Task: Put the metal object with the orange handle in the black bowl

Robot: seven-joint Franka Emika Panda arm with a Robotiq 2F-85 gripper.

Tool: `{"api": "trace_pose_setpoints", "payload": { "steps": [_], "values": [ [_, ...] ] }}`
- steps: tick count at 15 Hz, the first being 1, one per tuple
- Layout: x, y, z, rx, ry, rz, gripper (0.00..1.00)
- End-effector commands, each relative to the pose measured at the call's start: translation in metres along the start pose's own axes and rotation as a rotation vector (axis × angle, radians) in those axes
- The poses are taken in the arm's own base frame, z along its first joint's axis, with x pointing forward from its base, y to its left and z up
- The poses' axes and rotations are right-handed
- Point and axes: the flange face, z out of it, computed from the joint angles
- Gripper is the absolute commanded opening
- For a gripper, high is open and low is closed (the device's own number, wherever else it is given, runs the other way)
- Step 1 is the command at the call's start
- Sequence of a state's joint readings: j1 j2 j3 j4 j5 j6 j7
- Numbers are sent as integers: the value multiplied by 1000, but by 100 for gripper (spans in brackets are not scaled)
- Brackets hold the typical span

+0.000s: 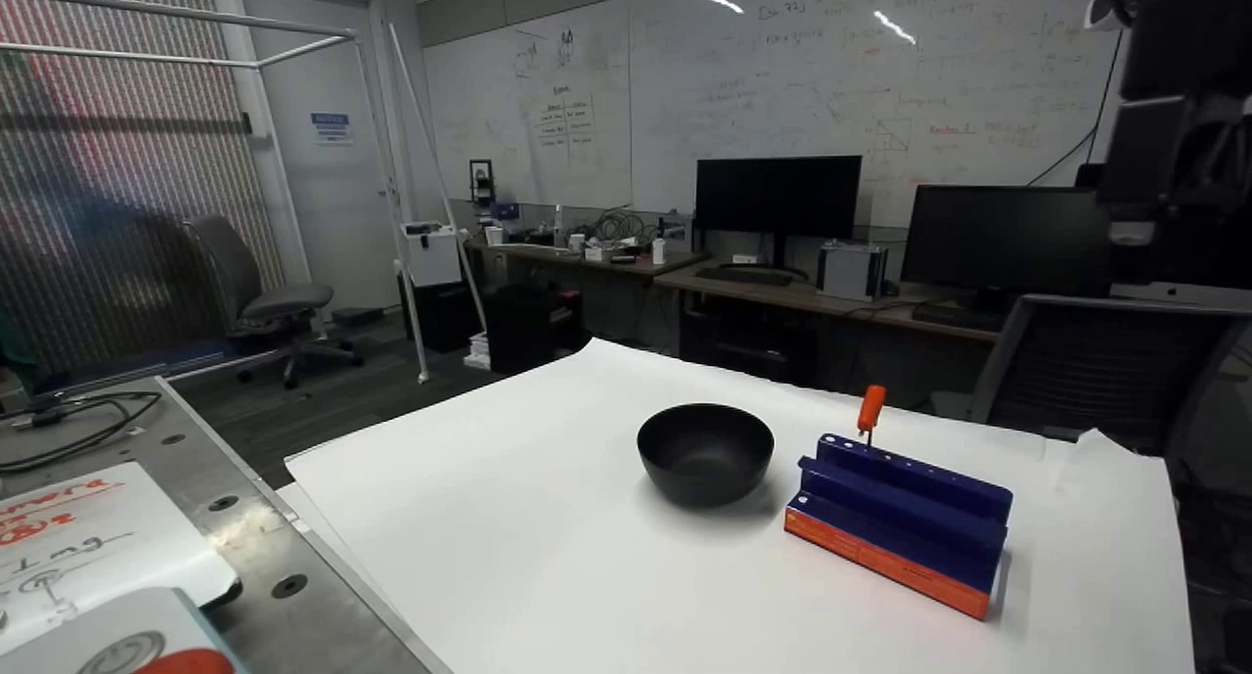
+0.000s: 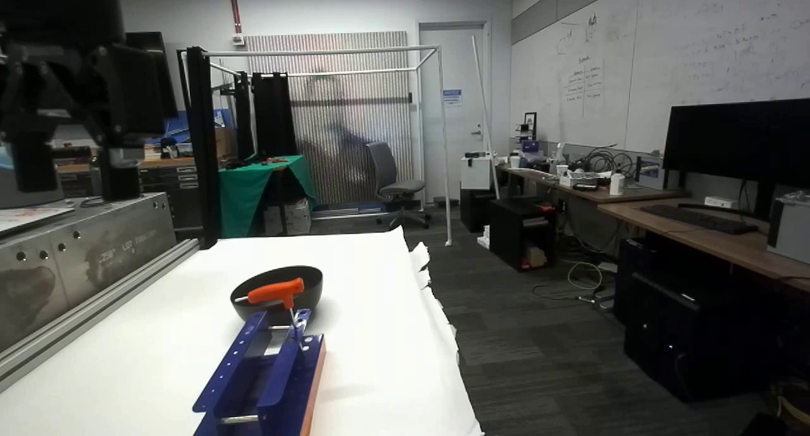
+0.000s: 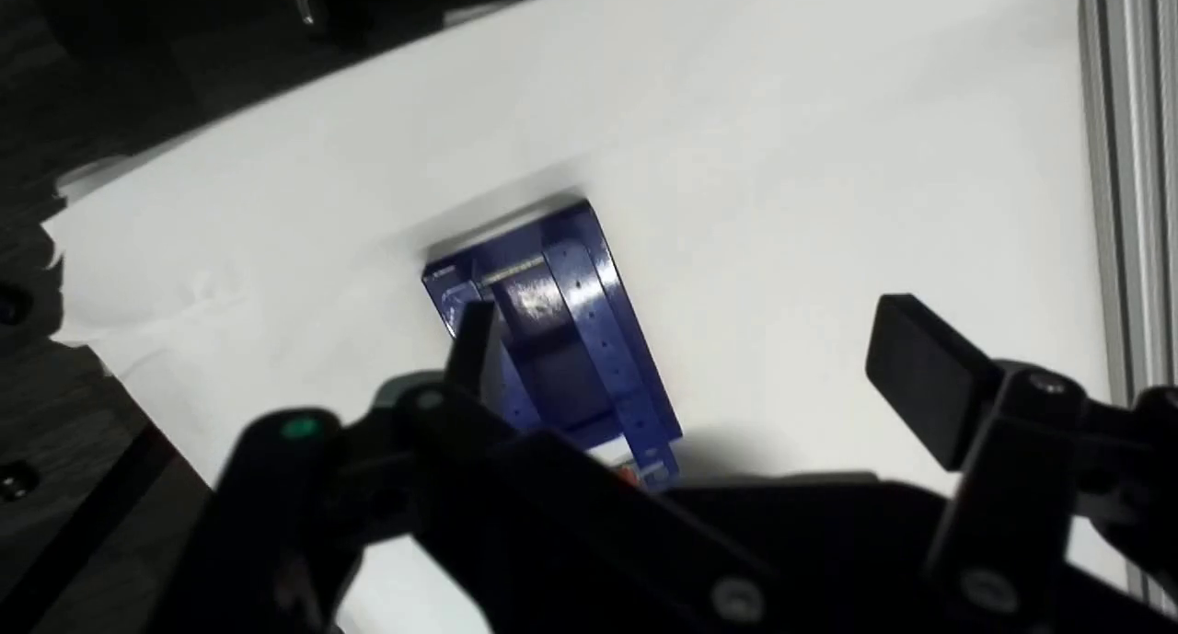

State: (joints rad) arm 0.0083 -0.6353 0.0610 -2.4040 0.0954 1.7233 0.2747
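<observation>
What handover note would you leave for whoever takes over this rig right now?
Gripper: open, holding nothing, raised above the white-covered table.
Orange-handled tool: standing shaft down in the blue rack, near the end closer to the black bowl.
The black bowl: on the table beside the rack.
Done: no transfer; the tool is not yet in the bowl.
Left: grip the tool, lift it out of the rack, release it in the bowl.

The scribbled whiteboard (image 1: 763, 97), computer monitors (image 1: 778, 195) and drilled metal bench (image 1: 264, 542) mark this as a lab.
</observation>
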Motion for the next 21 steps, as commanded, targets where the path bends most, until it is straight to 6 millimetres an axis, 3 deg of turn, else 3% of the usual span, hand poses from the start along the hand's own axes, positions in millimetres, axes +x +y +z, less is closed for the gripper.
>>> {"api": "trace_pose_setpoints", "payload": {
  "steps": [1,5,8,11,15,16,17,21],
  "values": [
    [61,-22,8,43,96,174,100],
    [133,-29,41,9,182,380,100],
    [174,-19,74,-58,175,546,100],
    [199,-3,104,-130,158,707,100],
    [216,17,136,-195,146,833,100],
    [218,19,142,-200,138,848,75],
    [219,21,146,-199,134,860,75],
    [213,15,153,-188,110,869,42]
  ]
}}
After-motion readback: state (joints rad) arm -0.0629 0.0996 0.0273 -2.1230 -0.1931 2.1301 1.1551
